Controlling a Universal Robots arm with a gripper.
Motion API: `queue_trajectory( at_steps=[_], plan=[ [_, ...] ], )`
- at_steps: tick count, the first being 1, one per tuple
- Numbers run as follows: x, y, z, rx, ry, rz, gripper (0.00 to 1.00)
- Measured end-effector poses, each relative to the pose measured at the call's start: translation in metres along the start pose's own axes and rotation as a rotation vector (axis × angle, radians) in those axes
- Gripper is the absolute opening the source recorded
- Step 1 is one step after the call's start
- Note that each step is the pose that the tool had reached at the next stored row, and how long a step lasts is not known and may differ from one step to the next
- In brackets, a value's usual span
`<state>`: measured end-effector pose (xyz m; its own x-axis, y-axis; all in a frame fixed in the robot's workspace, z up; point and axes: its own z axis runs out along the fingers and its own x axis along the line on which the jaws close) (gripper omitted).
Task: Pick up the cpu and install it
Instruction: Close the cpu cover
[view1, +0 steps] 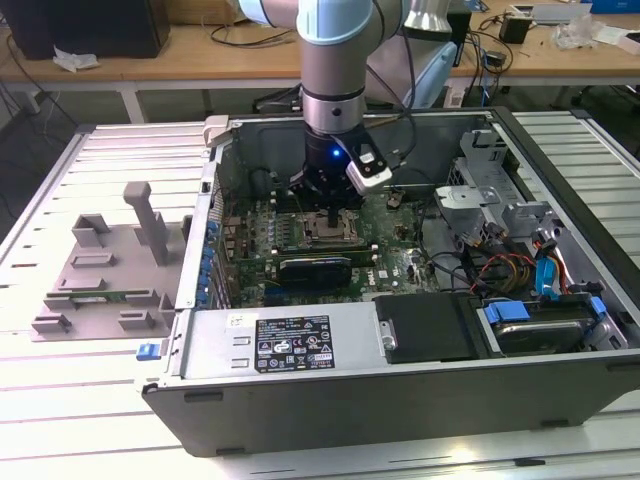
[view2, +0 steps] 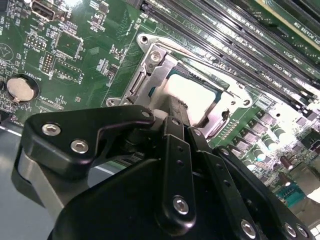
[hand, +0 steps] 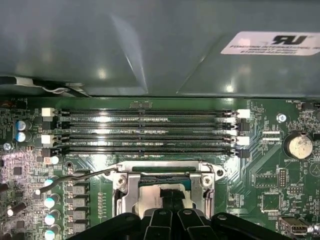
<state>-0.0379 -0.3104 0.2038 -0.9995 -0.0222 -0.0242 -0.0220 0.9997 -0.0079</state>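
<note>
In the exterior view, a computer case lies open on the counter, with a plastic stand at 9 o'clock. Inside, the hand hangs over the motherboard's socket, which holds the cpu. An expansion card lies at 6 o'clock.

At the upper centre of the exterior view, the arm was a silver-grey tube with pale blue joint caps. A blue light glowed at its wrist, with a white camera block beside it. In the second wrist view the gripper was matte black, its links studded with silver hex screws.
</note>
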Motion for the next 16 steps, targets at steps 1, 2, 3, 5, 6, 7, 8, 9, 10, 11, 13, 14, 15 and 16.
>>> queue_trajectory(
  at_steps=[1,2,3,5,6,7,8,9,10,11,13,14,15,16],
  plan=[
    [-0.0009,0.0,0.0004,0.0,-0.0002,-0.005,0.11],
    [-0.0037,-0.0001,0.0009,0.0,-0.0004,-0.011,0.11],
    [-0.0064,-0.0001,0.0012,0.0,-0.0004,-0.012,0.11],
    [-0.0069,0.0,0.0008,-0.0003,-0.0005,-0.012,0.11],
    [-0.0072,0.0003,-0.0012,-0.0027,-0.0021,-0.012,0.11],
    [-0.0071,0.0,-0.004,-0.0008,-0.0009,-0.012,0.11],
    [-0.0071,0.0,-0.0056,-0.0006,-0.0007,-0.012,0.11],
    [-0.0071,-0.0001,-0.0068,-0.0005,-0.0006,-0.012,0.11],
    [-0.0071,-0.0001,-0.0069,-0.0005,-0.0007,-0.012,0.11],
    [-0.0071,-0.0001,-0.0069,-0.0006,-0.0007,-0.012,0.11],
    [-0.0031,-0.0001,-0.0072,-0.0001,-0.0039,-0.012,0.11],
    [-0.0004,0.0,-0.0071,-0.0002,-0.0061,-0.012,0.11],
    [0.0016,0.0,-0.0072,-0.0002,-0.0076,-0.012,0.11],
    [0.0061,-0.0009,-0.0073,-0.0001,-0.0106,-0.012,0.11]
  ],
)
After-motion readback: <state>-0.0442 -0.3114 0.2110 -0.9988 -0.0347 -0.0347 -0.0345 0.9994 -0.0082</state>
